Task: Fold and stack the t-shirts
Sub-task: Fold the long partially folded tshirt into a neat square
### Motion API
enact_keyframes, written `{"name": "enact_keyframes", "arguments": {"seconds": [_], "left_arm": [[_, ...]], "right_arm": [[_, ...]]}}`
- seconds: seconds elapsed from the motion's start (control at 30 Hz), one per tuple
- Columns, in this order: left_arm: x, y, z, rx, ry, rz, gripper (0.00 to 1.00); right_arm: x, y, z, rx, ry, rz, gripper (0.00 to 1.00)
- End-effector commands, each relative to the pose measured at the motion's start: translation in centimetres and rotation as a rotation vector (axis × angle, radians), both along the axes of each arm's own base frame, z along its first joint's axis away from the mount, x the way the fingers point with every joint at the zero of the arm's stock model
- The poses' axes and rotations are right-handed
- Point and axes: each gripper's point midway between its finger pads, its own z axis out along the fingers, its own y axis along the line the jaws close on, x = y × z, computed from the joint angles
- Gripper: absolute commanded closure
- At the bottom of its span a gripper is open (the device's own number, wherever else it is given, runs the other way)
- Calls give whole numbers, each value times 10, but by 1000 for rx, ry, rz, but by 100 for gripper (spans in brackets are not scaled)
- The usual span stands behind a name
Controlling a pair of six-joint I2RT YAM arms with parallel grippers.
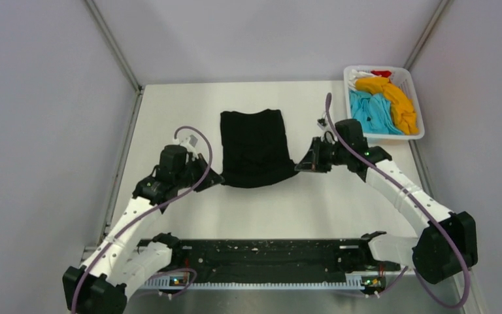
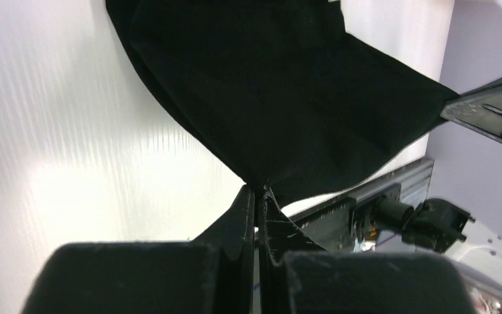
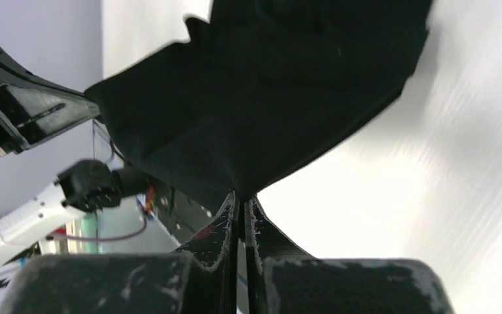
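Observation:
The black t-shirt (image 1: 253,145) lies folded narrow on the white table (image 1: 170,111), its near edge lifted. My left gripper (image 1: 217,178) is shut on the shirt's near left corner; the left wrist view shows the cloth (image 2: 281,85) pinched at the fingertips (image 2: 259,190). My right gripper (image 1: 301,167) is shut on the near right corner; the right wrist view shows the cloth (image 3: 268,98) held at the tips (image 3: 242,196). The orange (image 1: 392,98), sky-blue (image 1: 372,111), white (image 1: 361,74) and red (image 1: 382,73) t-shirts lie bunched in the basket.
The white plastic basket (image 1: 420,134) stands at the table's far right corner. A small connector (image 1: 321,122) is mounted on the right arm's wrist. The black base rail (image 1: 261,258) runs along the near edge. Grey walls enclose the table.

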Motion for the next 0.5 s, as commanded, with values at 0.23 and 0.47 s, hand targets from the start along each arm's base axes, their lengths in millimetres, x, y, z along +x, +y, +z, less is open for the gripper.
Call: {"name": "enact_keyframes", "arguments": {"seconds": [0.23,0.47], "left_arm": [[134,16,86,78,-267,196,100],[199,39,83,136,-245,270,100]], "right_arm": [[125,6,82,55,-261,-113,100],[185,18,88,97,-243,-99,100]]}}
